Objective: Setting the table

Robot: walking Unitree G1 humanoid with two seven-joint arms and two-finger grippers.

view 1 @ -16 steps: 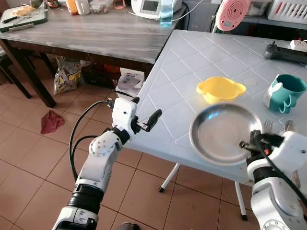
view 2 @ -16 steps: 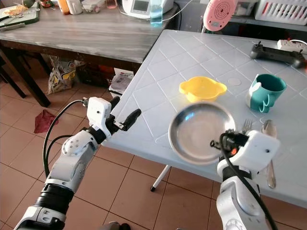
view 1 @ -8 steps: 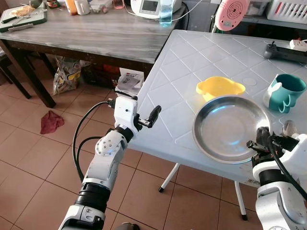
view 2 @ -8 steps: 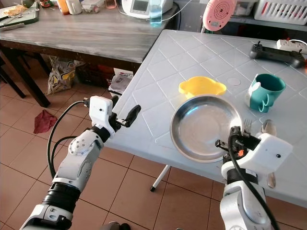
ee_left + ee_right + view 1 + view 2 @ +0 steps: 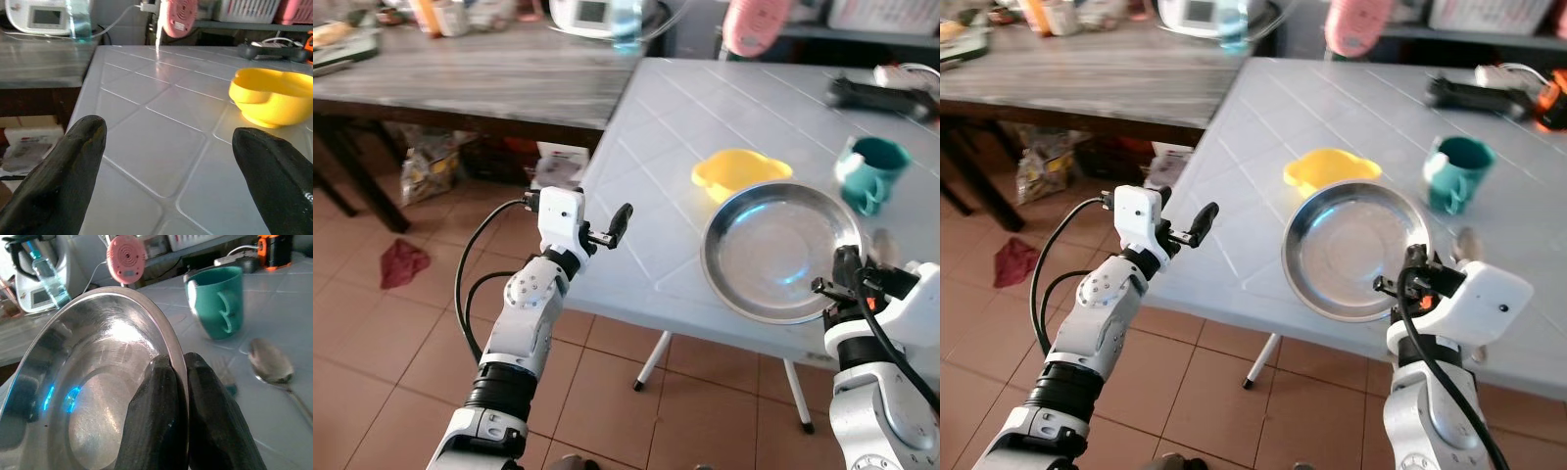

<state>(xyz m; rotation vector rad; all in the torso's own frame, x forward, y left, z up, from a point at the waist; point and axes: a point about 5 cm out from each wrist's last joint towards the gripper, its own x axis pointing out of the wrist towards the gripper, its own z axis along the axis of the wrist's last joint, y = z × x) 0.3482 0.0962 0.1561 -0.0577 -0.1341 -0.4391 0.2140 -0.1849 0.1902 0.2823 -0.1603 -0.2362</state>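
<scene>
A round steel plate [image 5: 771, 247] hangs tilted just above the white plastic table [image 5: 705, 108], near its front edge. My right gripper [image 5: 178, 366] is shut on the plate's right rim. Behind the plate sits a yellow bowl [image 5: 739, 171], with a teal mug [image 5: 871, 168] to its right. A spoon [image 5: 271, 364] and a fork [image 5: 226, 378] lie on the table right of the plate. My left gripper [image 5: 1185, 210] is open and holds nothing, level with the table's left edge and pointing across the tabletop toward the yellow bowl [image 5: 274, 100].
A dark wooden table [image 5: 460, 69] with appliances stands at the left, touching the white table's corner. A black controller [image 5: 876, 93] and a pink round device [image 5: 749, 24] are at the far end. A red cloth [image 5: 399, 262] and a bag [image 5: 426, 171] lie on the tiled floor.
The whole view has shifted and blurred, so the camera moved. My right gripper has carried the plate a little farther over the table, toward the yellow bowl. My left gripper has moved slightly at the same height.
</scene>
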